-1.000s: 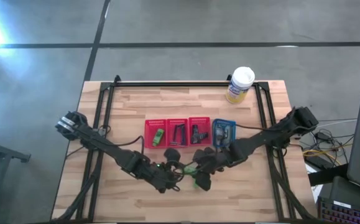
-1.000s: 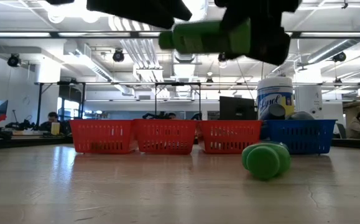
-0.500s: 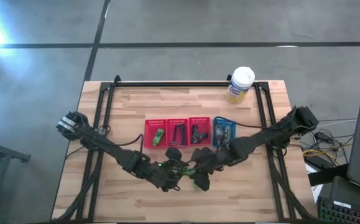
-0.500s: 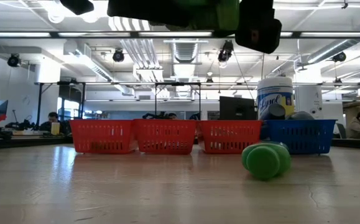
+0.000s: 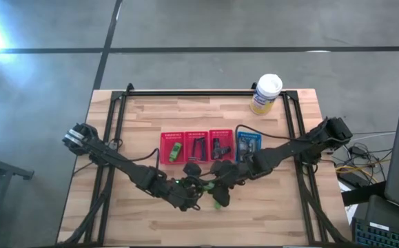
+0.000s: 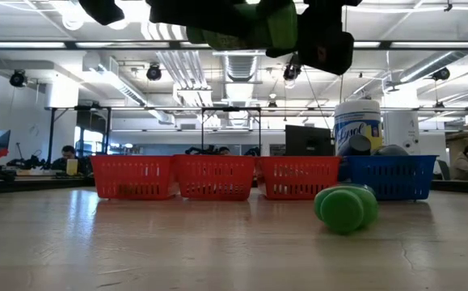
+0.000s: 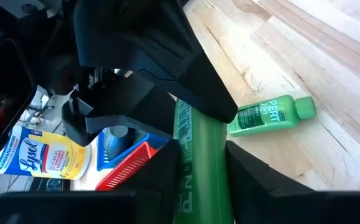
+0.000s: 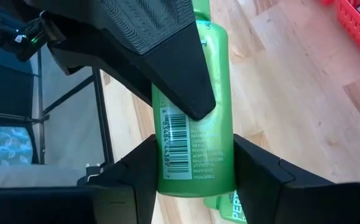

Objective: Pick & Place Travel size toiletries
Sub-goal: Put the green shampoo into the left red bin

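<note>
A bright green mini bottle hangs level above the table's near middle, between my two grippers. My left gripper comes at it from the left and my right gripper from the right; both are shut on it. It also shows at the top of the low view. A second green bottle lies on its side on the wood just nearer, also in the low view and the left wrist view. One red basket holds another green bottle. My left gripper pinches the green bottle's body between its two fingers, which lie along either side of it. The bottle is clear of the table. My right gripper pinches the bottle's other end, by the barcode, between its two fingers, coming slanted down from the table's right. The bottle is level and lifted clear.
Three red mesh baskets and a blue one stand in a row just beyond the grippers, with small dark items inside. A big white-and-yellow canister stands at the far right. Bare wood lies to the near left.
My left gripper has barely moved, but has closed its fingers on the green bottle that my right gripper held. My right gripper has carried the bottle a little up and toward the table's left. The bottle on the table has stayed put.
</note>
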You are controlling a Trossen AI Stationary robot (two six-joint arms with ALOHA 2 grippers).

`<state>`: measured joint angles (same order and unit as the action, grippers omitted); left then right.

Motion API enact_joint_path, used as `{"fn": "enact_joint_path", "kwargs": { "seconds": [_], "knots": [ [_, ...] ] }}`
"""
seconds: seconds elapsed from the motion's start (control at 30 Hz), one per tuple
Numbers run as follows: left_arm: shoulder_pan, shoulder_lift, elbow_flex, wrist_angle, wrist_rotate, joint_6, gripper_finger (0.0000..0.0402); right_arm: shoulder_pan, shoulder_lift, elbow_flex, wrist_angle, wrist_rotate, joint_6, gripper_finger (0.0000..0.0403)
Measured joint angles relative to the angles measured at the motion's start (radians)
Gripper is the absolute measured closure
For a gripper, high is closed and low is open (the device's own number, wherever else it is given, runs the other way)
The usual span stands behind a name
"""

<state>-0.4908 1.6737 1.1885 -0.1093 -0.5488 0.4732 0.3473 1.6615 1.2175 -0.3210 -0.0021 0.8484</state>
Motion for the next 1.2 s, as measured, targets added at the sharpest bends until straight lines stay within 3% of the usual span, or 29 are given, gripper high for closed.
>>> {"fn": "enact_joint_path", "kwargs": {
  "seconds": [0.33,0.53,0.67,0.8,1.07,1.2],
  "knots": [
    [0.004,-0.011,-0.001,-0.118,-0.056,-0.121,0.0301,0.017,-0.023,0.0,-0.087,0.007,0.012,0.0142],
    [0.005,-0.042,-0.002,-0.237,-0.147,-0.333,0.0301,0.063,-0.116,0.0,-0.188,0.26,0.033,0.0094],
    [0.008,-0.081,-0.023,-0.314,-0.234,-0.615,0.0301,0.07,-0.196,0.0,-0.289,0.445,0.107,0.0074],
    [0.021,-0.136,-0.073,-0.445,-0.254,-1.014,0.0301,0.08,-0.274,-0.006,-0.393,0.578,0.186,0.0062],
    [0.092,-0.327,-0.247,-0.512,-0.24,-1.778,0.0301,0.089,-0.361,-0.053,-0.45,0.665,0.27,0.0065],
    [0.148,-0.387,-0.353,-0.448,-0.254,-1.892,0.0301,0.089,-0.364,-0.082,-0.448,0.668,0.304,0.0079]
  ]
}}
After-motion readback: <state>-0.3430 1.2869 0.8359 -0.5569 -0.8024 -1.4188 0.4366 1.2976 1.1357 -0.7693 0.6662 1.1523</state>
